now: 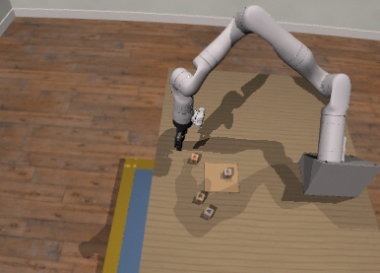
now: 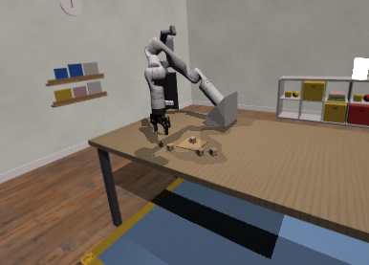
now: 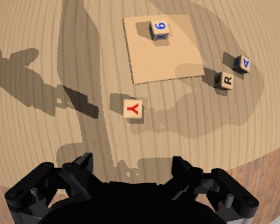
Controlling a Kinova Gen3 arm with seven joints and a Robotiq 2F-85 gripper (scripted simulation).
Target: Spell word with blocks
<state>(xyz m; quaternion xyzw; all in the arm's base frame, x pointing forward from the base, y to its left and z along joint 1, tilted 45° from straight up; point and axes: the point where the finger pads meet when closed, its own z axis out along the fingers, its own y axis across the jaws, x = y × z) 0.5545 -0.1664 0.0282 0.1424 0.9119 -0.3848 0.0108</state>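
The tan mat (image 1: 221,176) lies flat on the table. One block with a blue mark (image 1: 227,171) sits on it; it also shows in the wrist view (image 3: 159,30), and I cannot read the mark surely. A block with a red letter that looks like Y (image 3: 133,108) lies off the mat beside its edge (image 1: 195,158). A block with a black R (image 3: 225,80) and a block with a blue letter (image 3: 243,63) lie off the mat on the other side. My gripper (image 1: 178,145) is open and empty, hanging above the table just past the red-letter block, apart from it.
The robot's grey base (image 1: 337,174) stands at the table's right side. The table's edge (image 1: 159,130) runs close to the gripper, with wooden floor and a blue and yellow rug (image 1: 130,214) below. Shelves stand far off in the room.
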